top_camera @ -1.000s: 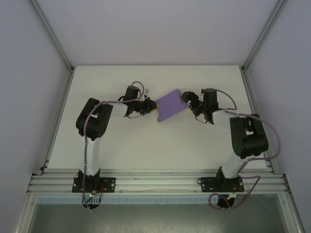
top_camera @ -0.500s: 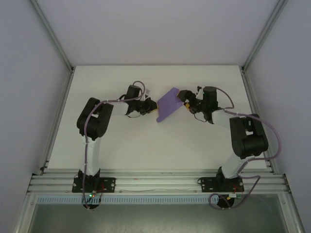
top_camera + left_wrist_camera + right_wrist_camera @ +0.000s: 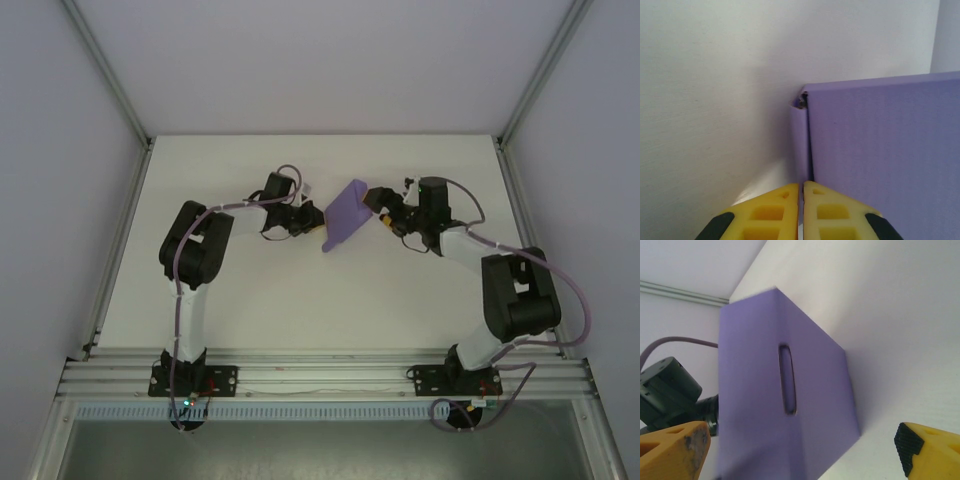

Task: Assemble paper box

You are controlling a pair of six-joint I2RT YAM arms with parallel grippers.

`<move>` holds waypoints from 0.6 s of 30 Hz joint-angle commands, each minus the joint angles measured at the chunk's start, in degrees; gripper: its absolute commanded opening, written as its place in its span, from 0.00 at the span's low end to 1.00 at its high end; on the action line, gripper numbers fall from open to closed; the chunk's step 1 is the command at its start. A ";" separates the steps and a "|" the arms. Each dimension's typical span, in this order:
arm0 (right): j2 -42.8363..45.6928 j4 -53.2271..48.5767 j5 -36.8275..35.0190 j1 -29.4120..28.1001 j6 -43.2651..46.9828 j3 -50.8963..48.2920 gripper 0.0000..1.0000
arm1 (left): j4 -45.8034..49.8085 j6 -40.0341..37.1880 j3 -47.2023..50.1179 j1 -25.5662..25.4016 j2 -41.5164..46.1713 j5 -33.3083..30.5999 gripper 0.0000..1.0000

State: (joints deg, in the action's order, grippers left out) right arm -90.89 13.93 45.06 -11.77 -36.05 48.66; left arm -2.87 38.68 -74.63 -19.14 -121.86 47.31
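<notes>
The paper box (image 3: 345, 215) is thin purple card with a matt, faintly grained face, folded into a shallow rectangular shape with crisp edges. It sits toward the far middle of the surface (image 3: 300, 300), between the two arms, and is tilted steeply rather than lying flat. In the right wrist view its broad panel (image 3: 755, 405) has a narrow slot (image 3: 786, 380) with rounded ends. In the left wrist view a thin side wall meets the broad panel (image 3: 880, 150) at a corner, where a small gap (image 3: 801, 101) shows the folded layers.

The left jaws are pressed tight together, their yellow moulded plastic fingers (image 3: 765, 217) pinching the box's thin side wall. The right jaws stand wide apart, with one yellow finger (image 3: 670, 452) at each lower corner of the right wrist view. The box lies ahead between them, and a clear gap shows beside the black-tipped finger (image 3: 927, 455).

The surface is white, matt and lightly textured. Ribbed aluminium rails (image 3: 320, 375) run along its near edge, and slim metal posts (image 3: 105, 70) rise at the corners. The walls (image 3: 320, 60) are plain and pale grey-lilac.
</notes>
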 commanded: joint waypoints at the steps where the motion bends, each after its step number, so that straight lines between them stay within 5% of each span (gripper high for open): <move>1: 2.03 -3.49 -1.36 -0.53 2.60 1.65 0.98 | 4.49 -2.24 -1.83 -0.57 1.54 -2.05 0.11; 18: -5.88 -4.55 2.01 -1.81 2.72 6.57 0.94 | 8.91 -4.24 -6.86 -1.59 0.40 -2.47 0.11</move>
State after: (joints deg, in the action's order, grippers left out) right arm -94.76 9.89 45.17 -12.64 -33.80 54.13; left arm 3.70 36.40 -79.15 -20.10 -121.86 45.65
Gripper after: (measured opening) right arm 0.944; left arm 0.113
